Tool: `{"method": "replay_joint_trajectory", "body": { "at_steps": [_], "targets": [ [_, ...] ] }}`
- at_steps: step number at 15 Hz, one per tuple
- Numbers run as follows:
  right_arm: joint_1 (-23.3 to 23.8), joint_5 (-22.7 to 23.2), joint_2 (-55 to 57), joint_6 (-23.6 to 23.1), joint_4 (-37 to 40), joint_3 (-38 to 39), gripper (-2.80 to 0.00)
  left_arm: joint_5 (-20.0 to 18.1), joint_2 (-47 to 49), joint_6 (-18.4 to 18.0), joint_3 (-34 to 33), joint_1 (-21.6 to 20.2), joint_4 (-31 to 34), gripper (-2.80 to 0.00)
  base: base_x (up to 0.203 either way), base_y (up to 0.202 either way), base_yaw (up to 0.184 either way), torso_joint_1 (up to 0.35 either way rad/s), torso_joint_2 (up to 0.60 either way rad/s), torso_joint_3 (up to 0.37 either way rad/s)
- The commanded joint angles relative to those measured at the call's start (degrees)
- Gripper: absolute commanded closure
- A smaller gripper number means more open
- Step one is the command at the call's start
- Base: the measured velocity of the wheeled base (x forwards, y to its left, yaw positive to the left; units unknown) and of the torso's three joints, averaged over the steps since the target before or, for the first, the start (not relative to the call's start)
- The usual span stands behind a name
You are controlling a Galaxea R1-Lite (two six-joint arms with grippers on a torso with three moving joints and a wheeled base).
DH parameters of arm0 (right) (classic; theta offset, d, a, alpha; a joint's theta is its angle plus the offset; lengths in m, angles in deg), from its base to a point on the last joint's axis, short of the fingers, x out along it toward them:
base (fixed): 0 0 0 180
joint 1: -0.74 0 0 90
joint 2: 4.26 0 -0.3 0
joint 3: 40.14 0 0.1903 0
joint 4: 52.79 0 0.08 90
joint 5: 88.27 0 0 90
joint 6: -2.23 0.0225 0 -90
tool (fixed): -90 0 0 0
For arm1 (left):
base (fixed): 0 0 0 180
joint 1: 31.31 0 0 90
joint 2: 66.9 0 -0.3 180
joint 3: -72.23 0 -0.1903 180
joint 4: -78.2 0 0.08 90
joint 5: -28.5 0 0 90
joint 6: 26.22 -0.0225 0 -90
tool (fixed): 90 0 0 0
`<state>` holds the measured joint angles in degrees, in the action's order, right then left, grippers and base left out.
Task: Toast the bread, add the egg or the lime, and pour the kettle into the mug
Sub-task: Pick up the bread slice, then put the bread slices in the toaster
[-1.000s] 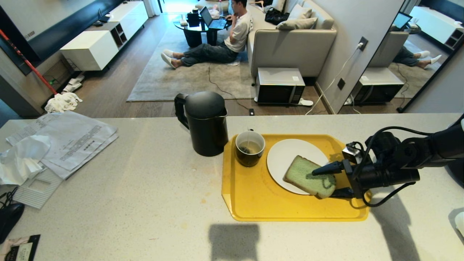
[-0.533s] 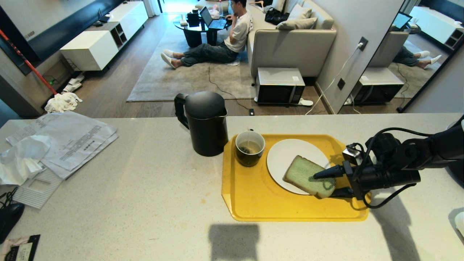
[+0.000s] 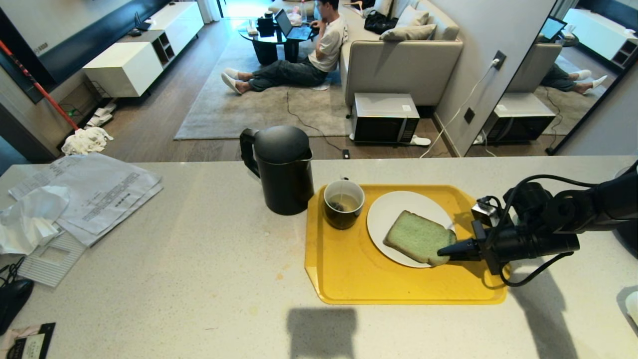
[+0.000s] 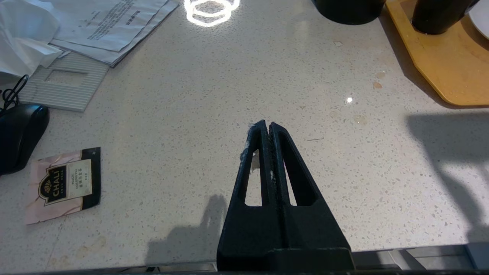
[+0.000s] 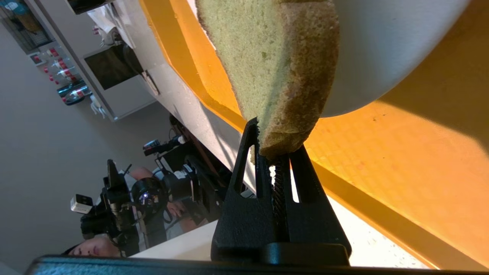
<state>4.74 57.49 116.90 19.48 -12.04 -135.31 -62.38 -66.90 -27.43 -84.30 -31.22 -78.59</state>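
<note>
The bread [image 3: 416, 237], a pale green slice with a brown crust, lies on a white plate [image 3: 398, 204] on the yellow tray [image 3: 349, 269]. My right gripper [image 3: 443, 251] reaches in level from the right and is shut on the bread's near right corner. In the right wrist view the crust [image 5: 275, 57] is pinched between the tips of that gripper [image 5: 277, 141]. The mug [image 3: 344, 203], holding dark liquid and a tea bag, stands at the tray's back left. The black kettle [image 3: 284, 169] stands left of it. My left gripper [image 4: 266, 125] hangs shut and empty over bare counter. Egg and lime are out of view.
Papers and crumpled plastic [image 3: 94, 192] lie at the counter's left, with a black mouse [image 3: 12, 299] and a tea sachet [image 4: 63, 183] near the front left corner. Beyond the counter's far edge a person [image 3: 299, 60] sits on the floor.
My right gripper's fingers have closed from wide open onto the bread's corner. The slice has shifted a little to the left on the plate. The left arm has not moved.
</note>
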Motion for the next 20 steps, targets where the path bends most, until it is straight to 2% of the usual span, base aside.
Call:
{"method": "replay_joint_trajectory", "body": {
  "at_steps": [1,7,9,13,14,17,20],
  "targets": [
    [0.2,0.3,-1.9,0.1,0.2,0.1,0.0,-0.1,0.1,0.0,0.0,0.0,0.0,0.0,0.0,0.0,0.0,0.0,0.0,0.0],
    [0.3,0.0,-14.8,-0.1,0.3,0.1,0.0,0.0,0.0,0.0,0.0,0.0,0.0,0.0,0.0,0.0,0.0,0.0,0.0,0.0],
    [-0.1,-1.4,-19.5,-0.1,2.1,-1.6,0.0,-0.1,0.1,0.0,0.0,0.0,0.0,0.0,0.0,0.0,0.0,0.0,0.0,0.0],
    [-1.8,-5.6,-24.2,-0.4,19.2,-15.7,0.0,0.0,0.1,0.0,0.0,0.0,0.0,0.0,0.0,0.0,0.0,0.0,0.0,0.0],
    [-2.8,-8.0,-25.5,-0.5,23.7,-19.1,0.0,0.0,0.1,0.0,0.0,0.0,0.0,0.0,0.0,0.0,0.0,0.0,0.0,0.0],
    [-6.3,-21.9,-29.1,-4.7,32.4,-22.3,0.0,0.0,0.1,0.0,0.0,0.0,0.0,0.0,0.0,0.0,0.0,0.0,0.0,0.0],
    [-7.3,-31.7,-31.2,-16.9,41.6,-22.6,0.0,0.0,0.1,0.0,0.0,0.0,0.0,0.0,0.0,0.0,0.0,0.0,0.0,0.0]
  ]
}}
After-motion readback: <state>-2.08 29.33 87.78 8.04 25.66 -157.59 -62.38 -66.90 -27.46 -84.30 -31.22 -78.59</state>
